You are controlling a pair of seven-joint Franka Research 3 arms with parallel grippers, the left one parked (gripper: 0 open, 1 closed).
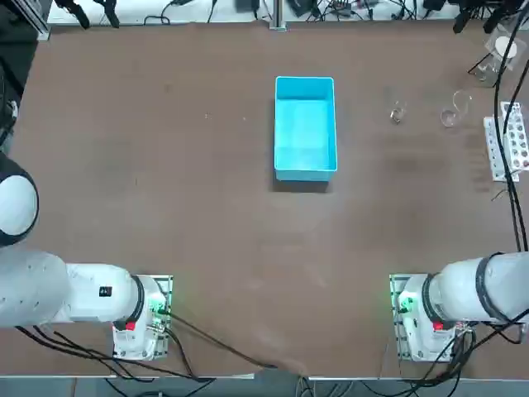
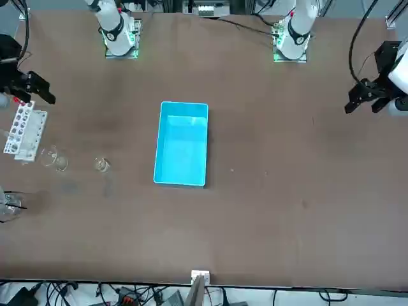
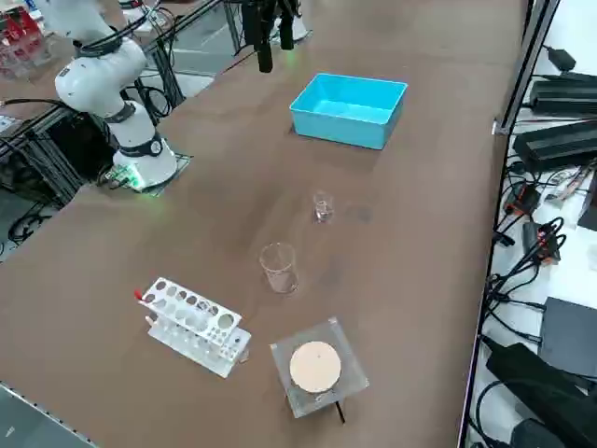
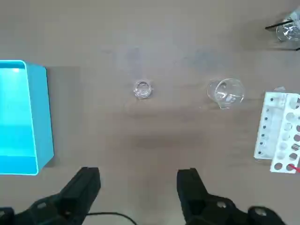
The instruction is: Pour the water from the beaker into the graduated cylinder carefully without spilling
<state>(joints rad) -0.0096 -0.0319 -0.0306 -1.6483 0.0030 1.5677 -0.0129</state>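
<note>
The right gripper has its two black fingers spread wide, with nothing pinched between them. In the front view it shows at the upper left, reaching in from the edge of the frame, and it touches neither of the two glass vessels.

The beaker, the small clear cup, stands on the brown table near the centre of the right side view; in the top view it is in the upper right part of the frame. The cylinder, clear and larger, stands near it, a little below and to the left in the right side view, and to the beaker's right in the top view. The two are apart, and both are upright. Whether either glass has water in it cannot be told.

The white rack, with rows of round holes, lies towards the lower left of the right side view and at the right edge of the top view. The flask, topped by a pale round disc with a clear square sheet around it, is at the bottom centre of the right side view, near the cylinder but not touching it. The blue tray sits at the upper middle of the top view, well apart from the cylinder.
</note>
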